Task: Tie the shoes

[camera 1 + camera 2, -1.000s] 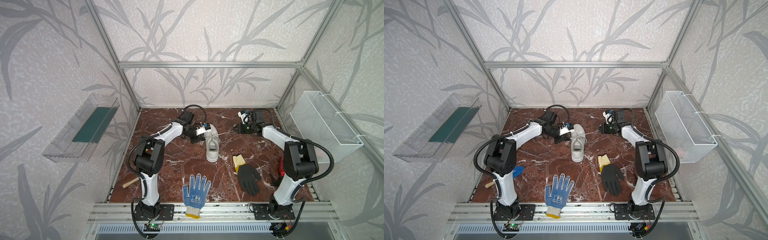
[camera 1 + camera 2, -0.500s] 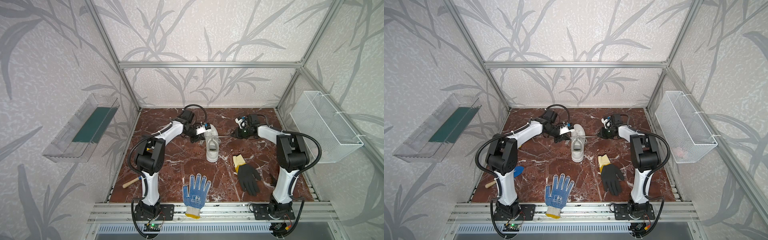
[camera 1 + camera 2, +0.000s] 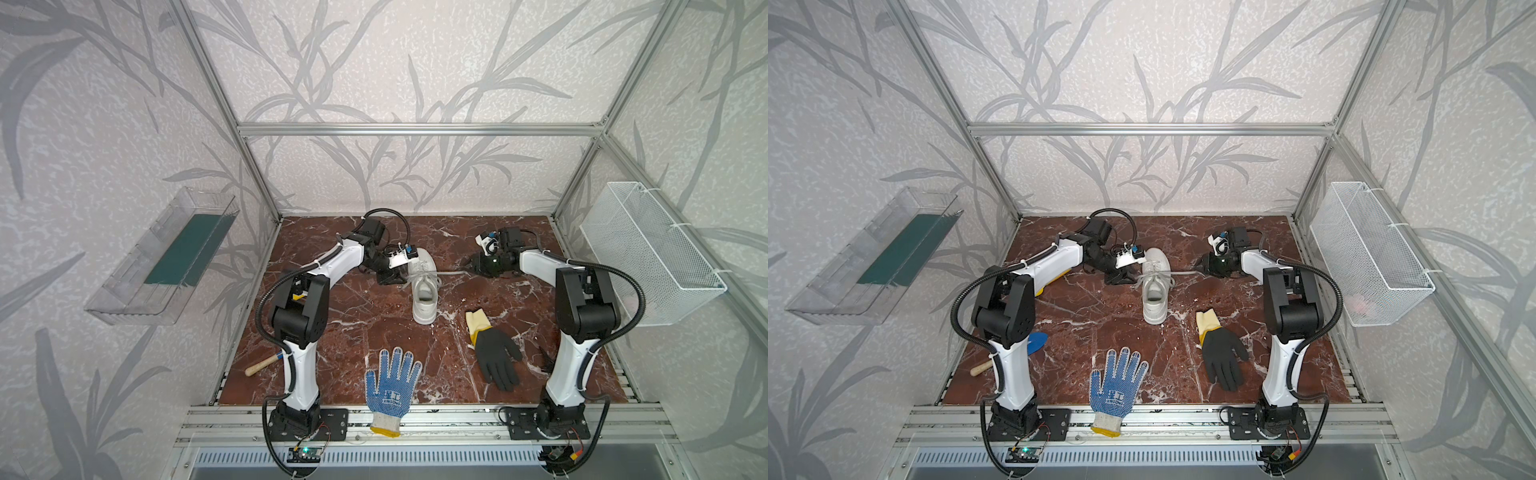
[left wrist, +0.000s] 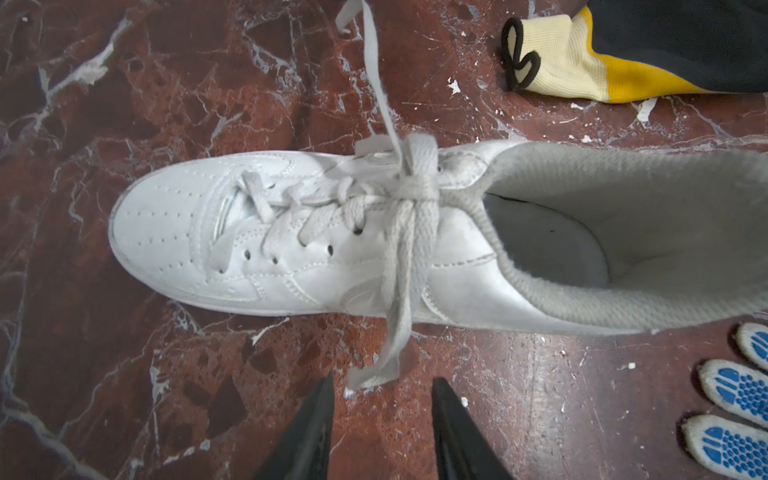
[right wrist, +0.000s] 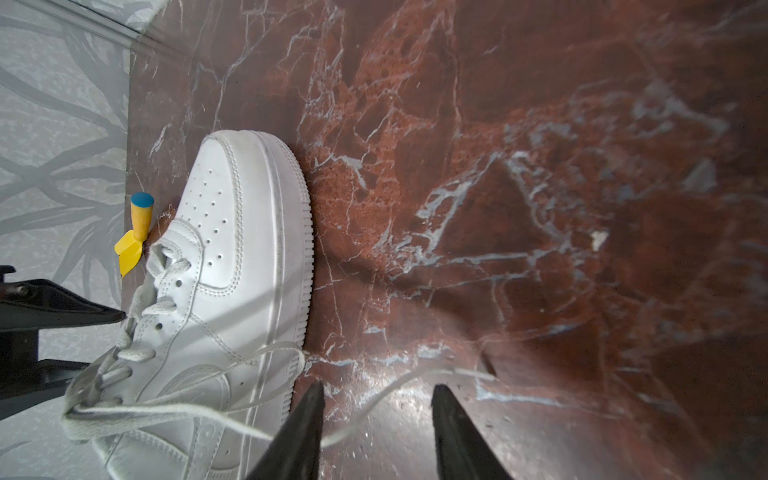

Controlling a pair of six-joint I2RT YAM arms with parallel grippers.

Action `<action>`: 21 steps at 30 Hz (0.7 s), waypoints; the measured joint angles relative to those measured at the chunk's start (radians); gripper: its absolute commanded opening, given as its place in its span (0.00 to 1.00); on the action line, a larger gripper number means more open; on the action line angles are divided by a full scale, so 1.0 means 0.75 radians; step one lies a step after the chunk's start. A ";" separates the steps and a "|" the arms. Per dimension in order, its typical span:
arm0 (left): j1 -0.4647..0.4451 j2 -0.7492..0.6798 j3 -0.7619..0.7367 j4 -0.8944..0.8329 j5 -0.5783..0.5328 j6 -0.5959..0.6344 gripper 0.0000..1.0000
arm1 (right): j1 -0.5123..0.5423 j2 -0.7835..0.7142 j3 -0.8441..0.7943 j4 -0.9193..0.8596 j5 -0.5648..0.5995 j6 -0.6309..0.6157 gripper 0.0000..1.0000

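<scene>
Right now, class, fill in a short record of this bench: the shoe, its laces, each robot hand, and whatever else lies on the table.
Shoe: white sneaker, upright on the marble table, toe toward the back wall.
Laces: knotted above the tongue, ends trailing to both sides.
Left hand: open, lace loop lying just ahead of its fingertips, not gripped.
Right hand: open, slack lace strand showing in the gap, not pinched.
Other items: blue-dotted glove and black glove with yellow cuff, nearer the front.
</scene>
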 measured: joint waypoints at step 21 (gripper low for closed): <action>-0.010 0.000 0.074 -0.024 0.041 0.035 0.26 | 0.095 -0.133 -0.043 -0.062 -0.105 -0.253 0.41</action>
